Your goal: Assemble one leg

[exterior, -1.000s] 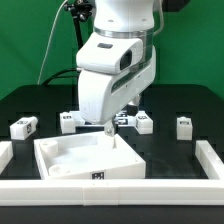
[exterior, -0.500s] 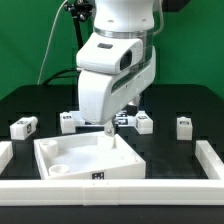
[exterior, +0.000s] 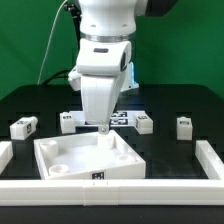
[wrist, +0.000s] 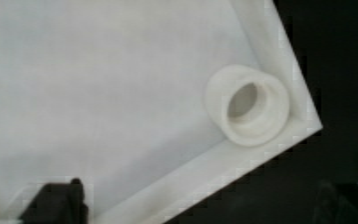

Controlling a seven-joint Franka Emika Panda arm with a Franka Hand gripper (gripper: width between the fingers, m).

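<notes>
The white square tray [exterior: 70,152] lies at the front middle of the black table. My gripper [exterior: 103,131] hangs upright over the tray's far edge. In the wrist view the gripper [wrist: 208,205] is open. One fingertip [wrist: 55,202] is over the tray's floor [wrist: 105,90] and the other is faint over the black table, so the jaws stand astride the tray's edge near a round corner socket [wrist: 250,105]. Several small white legs lie loose on the table: one at the far left [exterior: 24,127], one beside the arm [exterior: 68,122], one right of the arm [exterior: 145,122], and one at the far right [exterior: 184,126].
The marker board [exterior: 122,118] lies behind the gripper, partly hidden by the arm. A low white wall [exterior: 110,190] runs along the front of the table and up both sides [exterior: 211,156]. A green backdrop stands behind.
The arm's wrist has turned and straightened from a tilted pose to upright. The fingertips stay near the tray's far edge. The tray and the legs have not moved.
</notes>
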